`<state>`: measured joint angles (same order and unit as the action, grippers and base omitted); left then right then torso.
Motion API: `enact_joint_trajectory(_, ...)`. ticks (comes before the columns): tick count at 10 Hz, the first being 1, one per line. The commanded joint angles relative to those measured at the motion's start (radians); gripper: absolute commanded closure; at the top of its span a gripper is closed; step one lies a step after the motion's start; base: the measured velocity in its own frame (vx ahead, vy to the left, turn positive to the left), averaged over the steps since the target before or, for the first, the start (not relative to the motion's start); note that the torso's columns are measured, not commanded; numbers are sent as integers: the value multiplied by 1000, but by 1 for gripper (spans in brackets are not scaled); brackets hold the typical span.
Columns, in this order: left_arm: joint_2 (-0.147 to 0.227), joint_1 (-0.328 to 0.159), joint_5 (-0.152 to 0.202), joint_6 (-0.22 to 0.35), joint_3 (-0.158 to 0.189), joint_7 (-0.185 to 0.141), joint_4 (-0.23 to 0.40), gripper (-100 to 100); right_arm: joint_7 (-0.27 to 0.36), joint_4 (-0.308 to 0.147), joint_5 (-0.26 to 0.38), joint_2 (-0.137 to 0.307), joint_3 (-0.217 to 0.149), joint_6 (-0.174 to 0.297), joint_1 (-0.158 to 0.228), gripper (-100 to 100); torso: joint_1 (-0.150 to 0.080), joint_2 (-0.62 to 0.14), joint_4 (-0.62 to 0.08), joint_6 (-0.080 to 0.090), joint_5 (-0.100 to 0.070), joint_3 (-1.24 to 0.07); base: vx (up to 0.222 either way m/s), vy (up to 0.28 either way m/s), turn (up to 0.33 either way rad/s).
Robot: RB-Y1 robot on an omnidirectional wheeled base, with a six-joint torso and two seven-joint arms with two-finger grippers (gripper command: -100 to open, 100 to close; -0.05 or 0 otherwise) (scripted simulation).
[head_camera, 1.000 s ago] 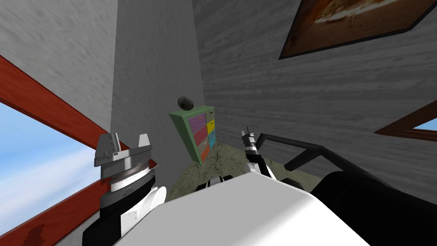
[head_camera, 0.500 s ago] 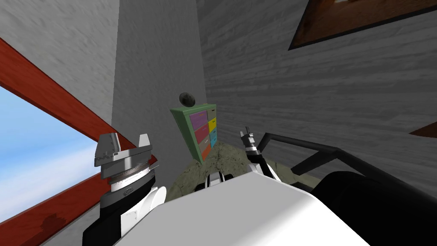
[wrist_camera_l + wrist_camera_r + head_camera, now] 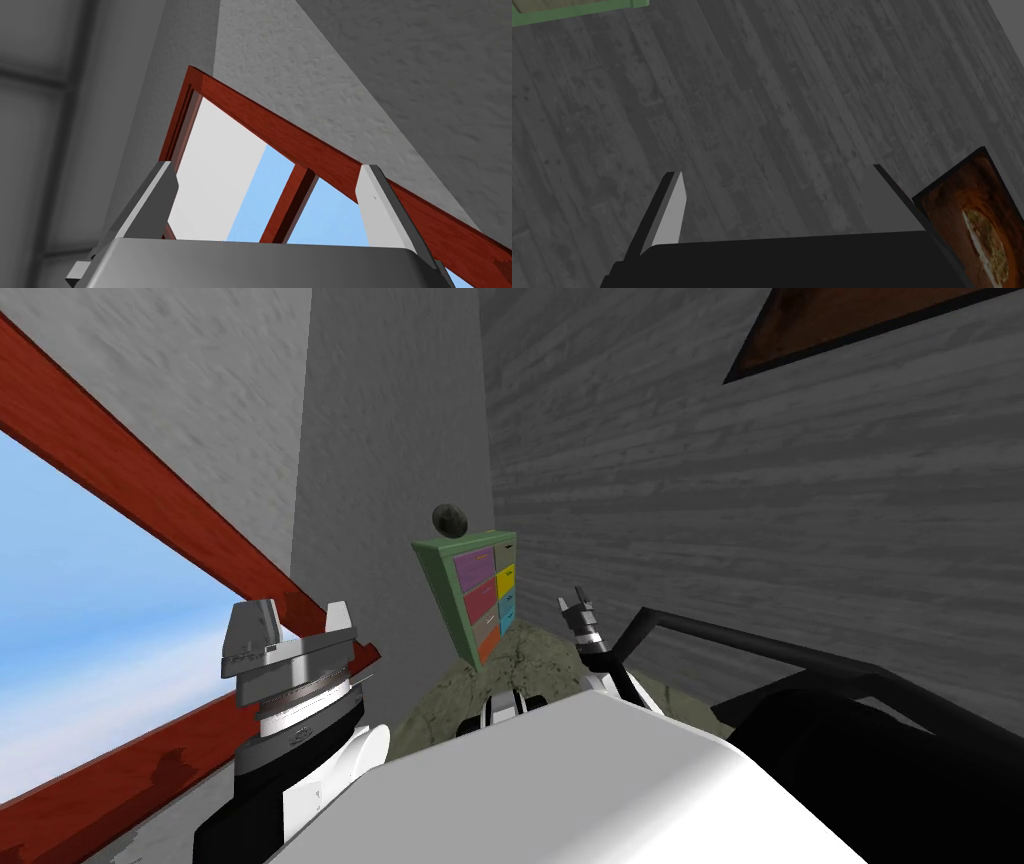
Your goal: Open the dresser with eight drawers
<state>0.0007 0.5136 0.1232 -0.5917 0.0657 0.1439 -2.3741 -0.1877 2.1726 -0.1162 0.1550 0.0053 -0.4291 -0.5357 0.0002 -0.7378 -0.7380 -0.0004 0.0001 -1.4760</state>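
Note:
The dresser is a green frame with two columns of coloured drawer fronts, all flush, standing in the corner some way ahead of me. Its green edge also shows in the right wrist view, off to one side of the fingers. My right gripper is raised to the right of the dresser and well short of it. It stands open with nothing between the fingers, facing a grey plank wall. My left gripper is held up near the head camera, at the left, also open and empty.
A dark round object sits on top of the dresser. A mottled green floor lies in front of it. A black frame and dark bulk stand at my right. A red-framed window is on the left wall, a picture on the plank wall.
My head view has swung: the wall picture slid toward the upper right corner, the small window at the right edge left the view, and the dresser sits slightly further right. My left arm kept its pose; the right gripper shifted and tilted slightly left.

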Motion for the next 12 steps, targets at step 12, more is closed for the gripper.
enact_joint_trajectory(12, 0, 0, 0, 0, 0, 0, 0, 0, -371, -65, -128, 34, 75, -72, -13, -100, -1, 0, 0, 0, 0, 0, 47, -13, 142)
